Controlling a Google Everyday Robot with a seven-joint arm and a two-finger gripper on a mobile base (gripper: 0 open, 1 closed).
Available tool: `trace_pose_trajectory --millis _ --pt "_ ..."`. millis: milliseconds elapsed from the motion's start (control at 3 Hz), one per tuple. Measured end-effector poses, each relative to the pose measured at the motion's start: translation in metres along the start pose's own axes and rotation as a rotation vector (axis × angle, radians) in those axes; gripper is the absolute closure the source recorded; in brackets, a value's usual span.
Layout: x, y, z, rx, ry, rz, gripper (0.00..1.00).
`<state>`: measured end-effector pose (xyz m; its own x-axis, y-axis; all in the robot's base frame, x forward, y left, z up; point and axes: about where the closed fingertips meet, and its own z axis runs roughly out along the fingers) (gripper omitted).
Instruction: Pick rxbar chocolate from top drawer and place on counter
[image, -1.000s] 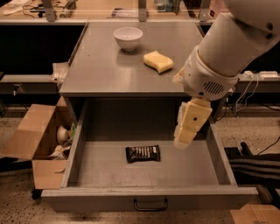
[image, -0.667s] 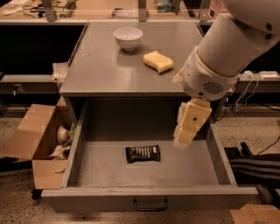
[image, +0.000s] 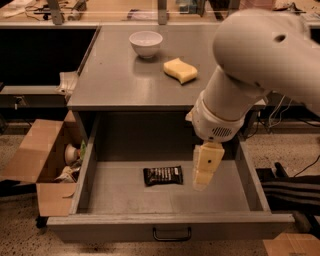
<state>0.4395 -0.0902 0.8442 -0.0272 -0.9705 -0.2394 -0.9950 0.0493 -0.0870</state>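
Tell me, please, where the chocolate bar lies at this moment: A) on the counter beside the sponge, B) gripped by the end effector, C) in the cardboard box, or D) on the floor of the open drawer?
D: the chocolate bar lies flat on the floor of the open drawer, while the end effector hangs inside the drawer just to the bar's right, apart from it.

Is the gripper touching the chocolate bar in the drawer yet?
Apart. The camera view shows a strip of bare drawer floor between the gripper, hanging inside the open drawer, and the chocolate bar lying flat beside it.
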Motion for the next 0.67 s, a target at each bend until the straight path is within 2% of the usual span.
trace_pose_trajectory --millis 333,667 --pt "0.004 -0.002 0.035 -0.015 -0.014 -0.012 0.0" --pt "-0.013 -0.01 0.052 -0.021 -0.043 -0.038 0.0"
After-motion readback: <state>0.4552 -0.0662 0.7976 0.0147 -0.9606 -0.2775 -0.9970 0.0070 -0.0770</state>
